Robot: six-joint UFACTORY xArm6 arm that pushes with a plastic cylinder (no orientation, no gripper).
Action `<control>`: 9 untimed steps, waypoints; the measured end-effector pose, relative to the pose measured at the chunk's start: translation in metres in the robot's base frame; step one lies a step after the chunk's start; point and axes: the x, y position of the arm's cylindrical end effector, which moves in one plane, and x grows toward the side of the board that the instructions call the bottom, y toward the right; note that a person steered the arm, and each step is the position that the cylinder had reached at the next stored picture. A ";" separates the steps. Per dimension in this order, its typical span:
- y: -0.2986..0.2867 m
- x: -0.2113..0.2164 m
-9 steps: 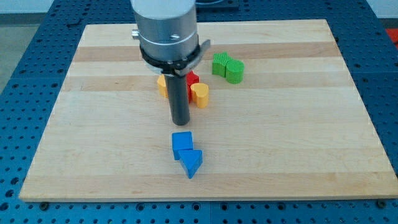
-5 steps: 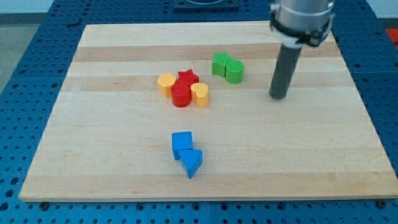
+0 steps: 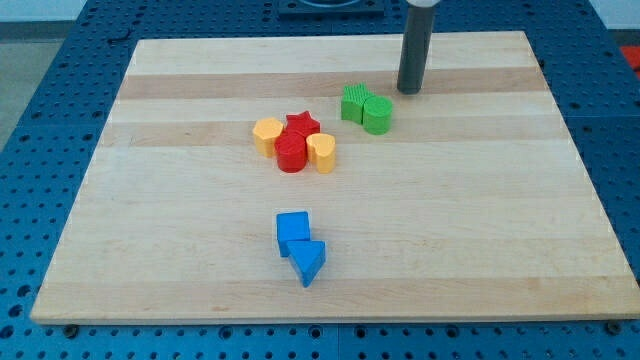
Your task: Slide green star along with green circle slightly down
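The green star (image 3: 352, 103) and the green circle (image 3: 377, 114) sit touching each other in the upper middle of the wooden tabletop (image 3: 150, 250), the star toward the view's left and slightly higher, the circle toward the view's right. My tip (image 3: 408, 91) stands just above and to the view's right of the circle, near it but apart from both green blocks. This arm carries no jaws at all, only the straight dark rod, so there is nothing to be apart or together.

The step in hand looks like the approach: my tip is on the far side of the pair, the side toward the view's top, but it is offset to the right of them and not yet in contact. To move both blocks together toward the view's bottom, the next move probably calls for shifting my tip toward the view's left until it lines up above the seam where the 2 blocks meet, then a short, gentle push downward. A push from the present spot would likely catch only the circle's edge and split the pair.

Below and to the left lies a tight cluster: a yellow block (image 3: 266, 134), a red star (image 3: 302, 124), a red cylinder (image 3: 291, 153) and a yellow heart-like block (image 3: 321, 152). The slide should stay short to keep clear of them. A blue cube (image 3: 293, 230) and a blue triangular block (image 3: 309, 261) sit touching each other, lower down.
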 end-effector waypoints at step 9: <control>-0.024 0.054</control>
